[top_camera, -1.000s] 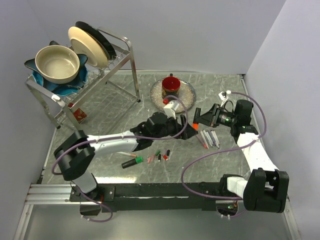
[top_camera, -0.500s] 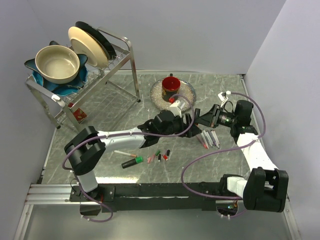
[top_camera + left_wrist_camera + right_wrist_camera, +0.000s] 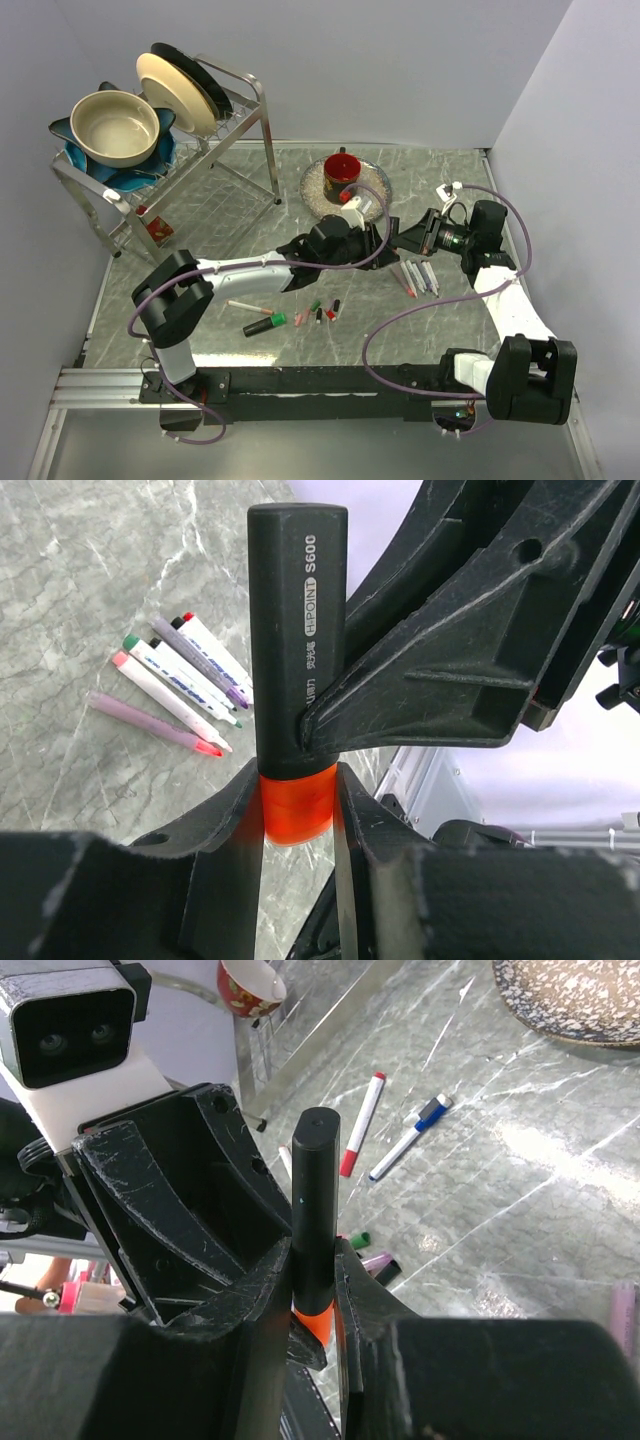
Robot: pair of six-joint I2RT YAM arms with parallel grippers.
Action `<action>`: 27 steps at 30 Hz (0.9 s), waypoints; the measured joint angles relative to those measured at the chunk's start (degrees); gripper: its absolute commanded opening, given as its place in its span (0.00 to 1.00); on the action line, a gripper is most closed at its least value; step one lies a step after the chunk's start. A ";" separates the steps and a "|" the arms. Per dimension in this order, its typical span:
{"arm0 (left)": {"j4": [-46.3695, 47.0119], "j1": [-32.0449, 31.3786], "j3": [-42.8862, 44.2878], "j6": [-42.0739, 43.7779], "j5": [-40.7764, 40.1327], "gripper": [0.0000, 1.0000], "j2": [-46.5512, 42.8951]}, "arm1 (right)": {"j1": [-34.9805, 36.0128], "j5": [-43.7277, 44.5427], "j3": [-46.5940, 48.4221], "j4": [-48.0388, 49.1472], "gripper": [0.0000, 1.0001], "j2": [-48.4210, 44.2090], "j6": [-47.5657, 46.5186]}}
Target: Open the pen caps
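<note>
Sitting pinched inside the left hand (image 3: pixel 298 785) is the orange cap (image 3: pixel 297 818).

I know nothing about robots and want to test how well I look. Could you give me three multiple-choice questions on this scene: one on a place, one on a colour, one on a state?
1. Where does the red cup stand?
A) in the rack
B) on the plate
C) on the bare table

2. What colour is the cap of the marker held between the two arms?
A) green
B) purple
C) orange

3. How is that cap?
A) seated on the marker
B) lying on the table
C) inside the cup

Answers:
1 B: the top view shows the cup in the middle of the speckled plate.
2 C: the left fingers clamp a bright orange cap.
3 A: the cap meets the black body with no gap, and the right fingers clamp that body.
</note>
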 measured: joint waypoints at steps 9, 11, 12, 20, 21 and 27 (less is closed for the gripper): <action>-0.63 0.04 1.90 1.64 5.07 0.11 1.53 | 0.00 0.07 0.00 -0.24 0.45 0.46 -0.92; -1.36 -0.15 2.71 2.10 6.43 0.12 1.99 | 0.00 0.44 0.00 -0.37 0.43 0.81 -1.29; -1.99 -0.17 3.19 2.58 6.99 0.12 2.19 | 0.00 0.68 0.00 -0.59 0.41 0.96 -1.46; -5.14 -0.17 4.44 4.74 8.35 0.66 3.08 | 0.31 1.49 0.39 -4.15 0.00 1.33 -2.78; -3.78 0.04 3.78 4.48 9.25 0.69 3.06 | 0.22 1.42 0.39 -4.15 0.00 1.33 -3.04; 15.21 5.35 -8.68 -4.04 18.95 0.78 1.81 | -1.14 -6.51 -0.02 -0.70 0.00 1.60 -2.84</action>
